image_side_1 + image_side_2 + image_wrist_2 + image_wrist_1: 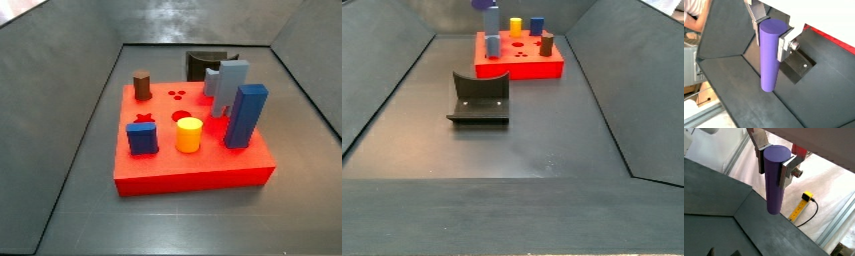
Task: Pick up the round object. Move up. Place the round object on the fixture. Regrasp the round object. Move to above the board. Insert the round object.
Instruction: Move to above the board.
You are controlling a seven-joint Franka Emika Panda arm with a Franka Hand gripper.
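The round object, a slim purple peg (pixel 773 180) (pixel 767 57), hangs upright in both wrist views. My gripper (pixel 775 158) (pixel 773 31) is shut on its upper end, a silver finger (pixel 789 170) pressed to each side. The fixture (pixel 797 70) lies far below the peg, with the red board's edge (pixel 834 40) just beyond. In a side view only the peg's lower tip (pixel 482 4) shows, high at the picture's top edge; the gripper is out of frame there. Neither shows in the side view with the board (pixel 187 175) in front of the fixture (pixel 203 65).
On the board stand a brown cylinder (pixel 142 84), a yellow cylinder (pixel 190 134), a tall blue block (pixel 246 115), a small blue block (pixel 143 138) and a pale blue-grey block (pixel 227 85), with open holes (pixel 175 95) between. Dark sloping walls enclose the floor. A yellow device (pixel 806 197) lies outside.
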